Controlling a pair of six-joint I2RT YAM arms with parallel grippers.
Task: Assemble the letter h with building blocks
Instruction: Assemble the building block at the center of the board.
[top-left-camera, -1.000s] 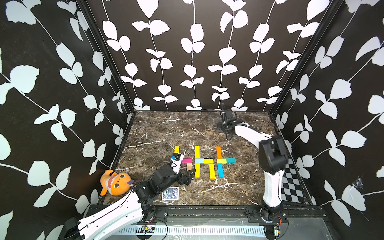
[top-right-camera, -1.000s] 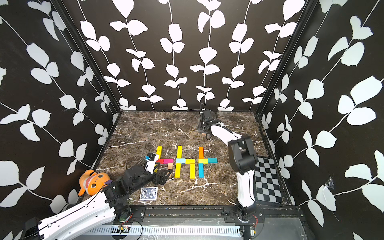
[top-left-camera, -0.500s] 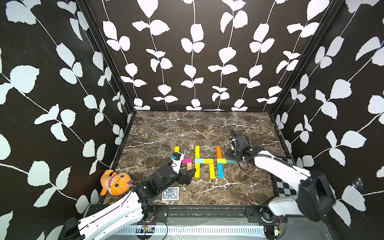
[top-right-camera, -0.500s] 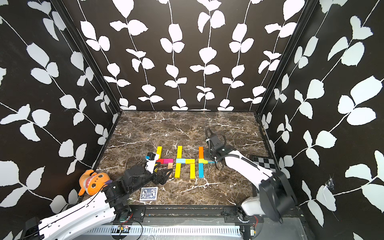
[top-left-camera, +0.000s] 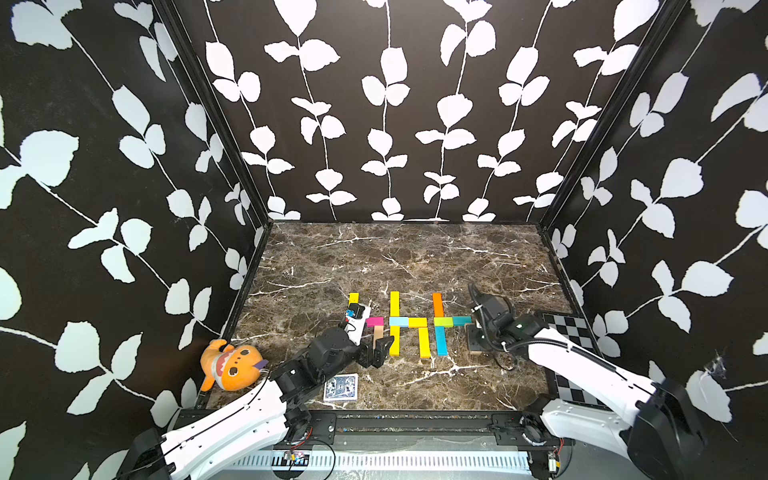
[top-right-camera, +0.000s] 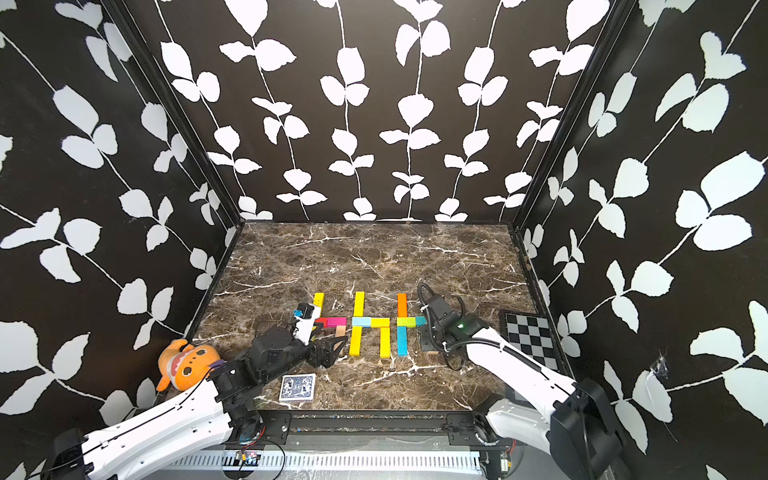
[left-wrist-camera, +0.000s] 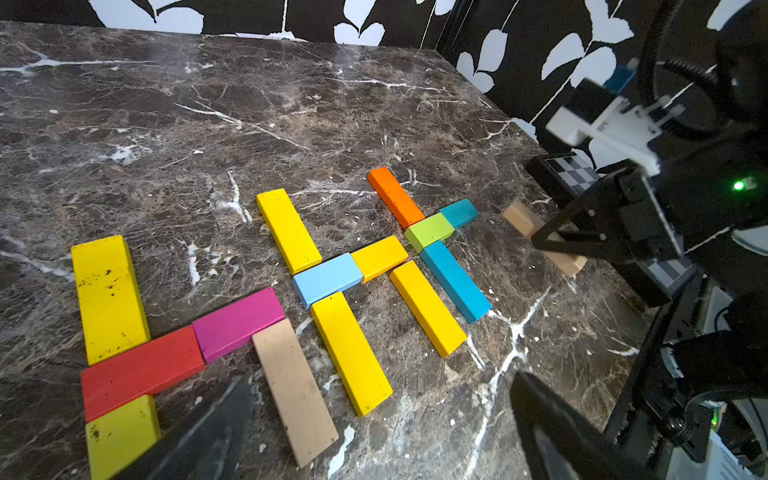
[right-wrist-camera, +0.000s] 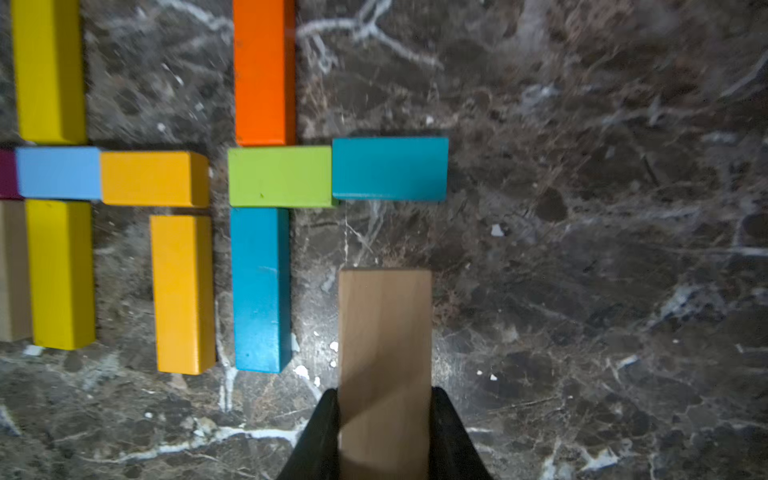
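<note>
While the left arm has kept its place over the last second, the right arm has swung from the back edge of the bench (top-left-camera: 415, 257) forward to the right end of the block row.

Right fingers (right-wrist-camera: 322, 440): closed on a tan block (right-wrist-camera: 384, 328), clamping its near end by both long sides. The block points at the teal bar (right-wrist-camera: 390, 168), with a strip of bare marble between them. Whether it rests on the bench I cannot tell.

Rightmost letter h (top-left-camera: 441, 336): four bars laid. Orange bar (top-left-camera: 437, 304) and long blue bar (right-wrist-camera: 259, 286) form the stem; green bar (right-wrist-camera: 280, 176) and the teal bar form the crossbar.

Left fingers (left-wrist-camera: 548, 419): spread wide, nothing between them, low over the tan leg (left-wrist-camera: 293, 390) of the leftmost h.

Around:
- playing card (top-left-camera: 340, 386) near the front edge
- orange plush toy (top-left-camera: 230, 365) at the front left corner
- checkerboard (top-left-camera: 569, 332) along the right edge

In both top views the right wrist and its cable hide most of the tan block. The left wrist covers part of the leftmost h.
</note>
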